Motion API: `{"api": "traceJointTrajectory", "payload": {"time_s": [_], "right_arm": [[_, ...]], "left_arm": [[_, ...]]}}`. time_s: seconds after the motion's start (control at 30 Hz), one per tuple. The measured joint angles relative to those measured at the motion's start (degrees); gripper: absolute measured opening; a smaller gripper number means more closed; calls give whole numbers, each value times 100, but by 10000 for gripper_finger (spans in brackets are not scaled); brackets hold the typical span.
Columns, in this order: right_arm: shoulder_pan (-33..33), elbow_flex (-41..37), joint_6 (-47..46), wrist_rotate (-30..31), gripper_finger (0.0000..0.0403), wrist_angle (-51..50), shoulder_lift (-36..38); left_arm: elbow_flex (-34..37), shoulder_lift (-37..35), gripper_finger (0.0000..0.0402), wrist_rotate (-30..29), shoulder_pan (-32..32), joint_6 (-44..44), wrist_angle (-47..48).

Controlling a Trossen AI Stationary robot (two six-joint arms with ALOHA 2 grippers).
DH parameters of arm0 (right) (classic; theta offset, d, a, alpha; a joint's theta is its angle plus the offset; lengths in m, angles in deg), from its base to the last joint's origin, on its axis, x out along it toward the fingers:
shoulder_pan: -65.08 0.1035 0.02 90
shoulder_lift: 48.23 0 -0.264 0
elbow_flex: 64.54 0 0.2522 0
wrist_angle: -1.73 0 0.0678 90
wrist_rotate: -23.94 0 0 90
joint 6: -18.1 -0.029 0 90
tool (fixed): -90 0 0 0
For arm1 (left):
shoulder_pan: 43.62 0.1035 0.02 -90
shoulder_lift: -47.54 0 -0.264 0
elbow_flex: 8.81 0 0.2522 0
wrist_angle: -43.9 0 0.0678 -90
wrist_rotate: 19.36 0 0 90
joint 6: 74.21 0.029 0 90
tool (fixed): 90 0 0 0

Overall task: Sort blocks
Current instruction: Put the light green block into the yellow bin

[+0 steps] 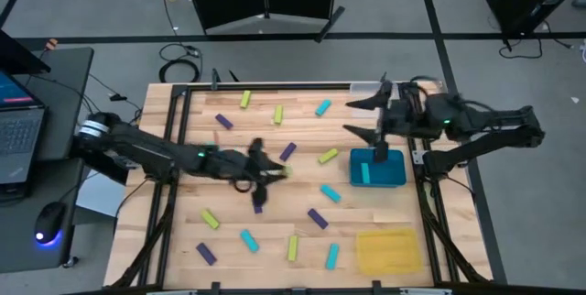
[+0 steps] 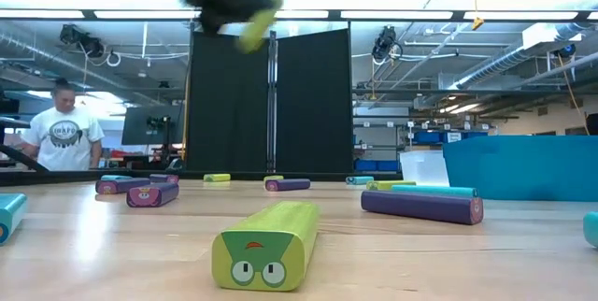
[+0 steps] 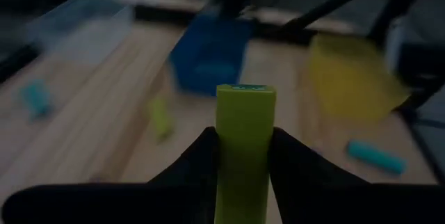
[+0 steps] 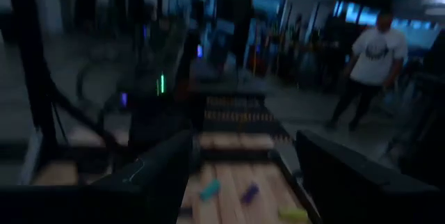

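Note:
Purple, cyan and yellow-green blocks lie flat and scattered on the wooden table (image 1: pixel 302 231), among them a yellow-green one (image 2: pixel 266 245) near the low camera. My left gripper (image 1: pixel 273 173) hovers over the table's middle, shut on a yellow-green block (image 1: pixel 280 172); it also shows high in the low view (image 2: pixel 224 2). My right gripper (image 1: pixel 360 117) is open, raised near the far right, beyond the teal tray (image 1: pixel 377 169). Its fingers stand wide apart in the right wrist view (image 4: pixel 243 175). My left gripper pinches the yellow-green block (image 3: pixel 243 133) between its two fingers (image 3: pixel 198 158), one on each long side. The block runs across the fingers, and its ends stick out above and below the tips. It is lifted clear of the table and tilted, one end lower (image 2: pixel 257 25).
The teal tray holds a cyan block (image 1: pixel 366 174). A yellow tray (image 1: pixel 389 251) sits at the near right. A laptop (image 1: pixel 18 125) and mouse (image 1: pixel 50 222) lie left of the table. A person (image 2: pixel 64 137) stands beyond the far edge.

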Motion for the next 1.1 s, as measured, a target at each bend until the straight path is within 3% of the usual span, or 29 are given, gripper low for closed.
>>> {"api": "traceJointTrajectory", "payload": {"time_s": [0.1,0.2,0.57,0.8,1.1], "right_arm": [[80,0,-28,0,268,274,168],[143,0,-28,0,268,569,284],[253,2,-30,0,268,994,425],[253,2,-45,0,268,993,425],[253,2,80,-2,268,978,423]], "left_arm": [[-603,1002,103,455,30,376,-1035],[-1443,2014,103,969,76,604,-1472],[-4743,5098,103,2994,76,498,-1579],[-6510,6606,103,3891,41,-86,-1543],[-8225,7742,103,4844,-36,-629,-850]]}}
